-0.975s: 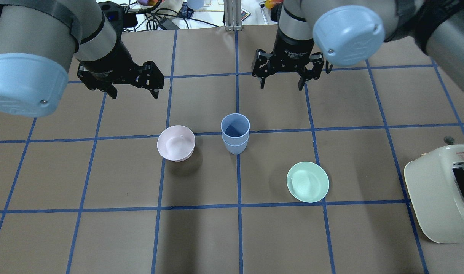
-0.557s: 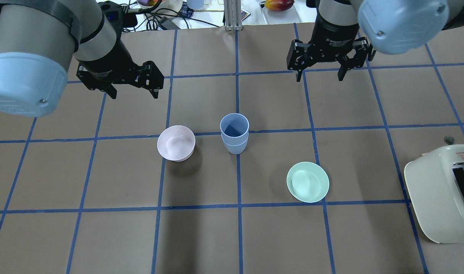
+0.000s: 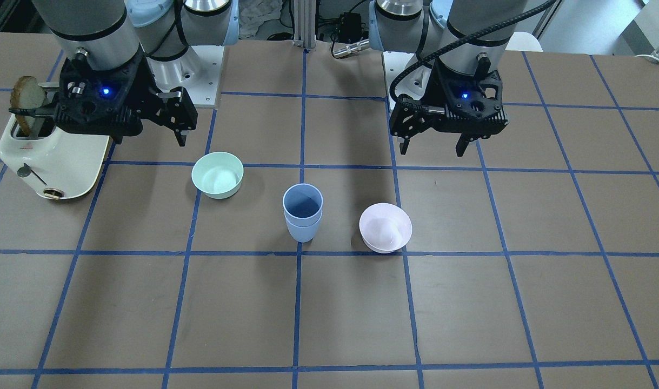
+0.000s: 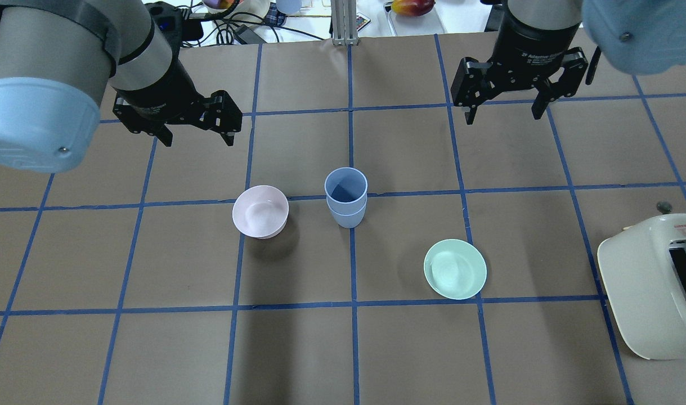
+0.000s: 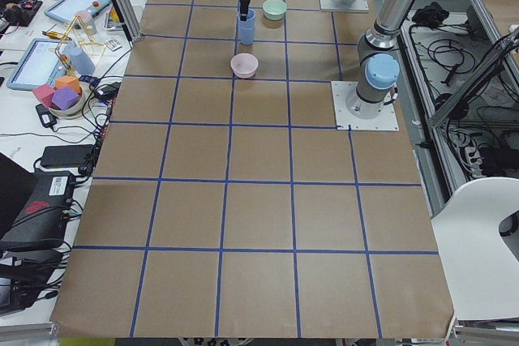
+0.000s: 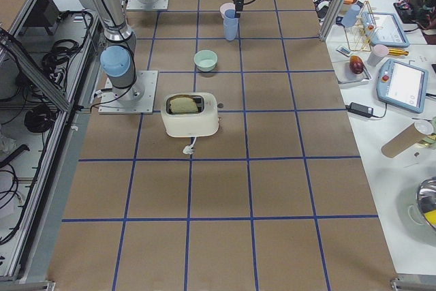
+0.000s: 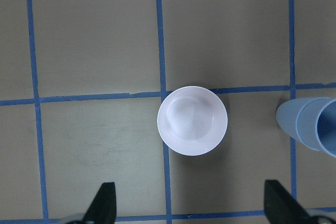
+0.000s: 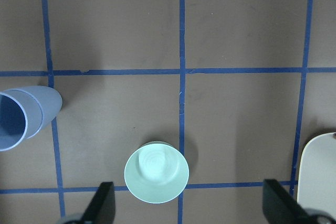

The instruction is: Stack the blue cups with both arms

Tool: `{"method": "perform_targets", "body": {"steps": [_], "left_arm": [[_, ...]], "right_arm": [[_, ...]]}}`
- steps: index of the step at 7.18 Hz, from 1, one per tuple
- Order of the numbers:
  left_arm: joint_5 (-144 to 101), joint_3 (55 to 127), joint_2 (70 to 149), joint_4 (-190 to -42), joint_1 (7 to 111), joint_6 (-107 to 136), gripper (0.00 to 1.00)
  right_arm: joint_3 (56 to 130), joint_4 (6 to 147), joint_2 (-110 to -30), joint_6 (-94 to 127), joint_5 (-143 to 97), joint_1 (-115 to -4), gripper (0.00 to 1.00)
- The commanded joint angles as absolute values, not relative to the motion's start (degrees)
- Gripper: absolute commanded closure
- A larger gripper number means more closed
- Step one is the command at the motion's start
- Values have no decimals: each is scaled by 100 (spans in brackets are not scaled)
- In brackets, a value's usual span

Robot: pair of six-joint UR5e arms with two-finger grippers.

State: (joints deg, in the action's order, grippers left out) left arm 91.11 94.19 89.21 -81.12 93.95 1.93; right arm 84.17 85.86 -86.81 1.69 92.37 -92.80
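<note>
Nearest the robot, the green bowl [image 4: 454, 269] sits right of centre, with the toaster [image 4: 635, 292] farther right, well in from the table's edge. A little farther, at centre, stand the blue cups [image 4: 346, 197], one nested in the other. The pink bowl [image 4: 260, 211] is near on their left, not touching. High above, the left gripper [image 4: 198, 140] and right gripper [image 4: 503, 118] hang spread wide and empty.

The stack looks done. The danger I judge is a low sweep by either gripper tipping it, since it is tall, narrow and light.

The cups are smooth plastic, tapered to a rounded base. The bowls are round and shallow. The table cover is dull brown with blue tape lines.
</note>
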Motion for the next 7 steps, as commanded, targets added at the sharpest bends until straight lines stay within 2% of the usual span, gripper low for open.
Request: {"method": "perform_targets", "body": {"steps": [1,7], "left_arm": [[9114,9413,8921,-8104,9387,193,0],[9114,9422,8921,-8112,9395,193,0]], "right_arm": [[8420,8543,-8736,-17,9185,-9150,0],[8446,8552,-8719,-44,8727,-9202,0]]}}
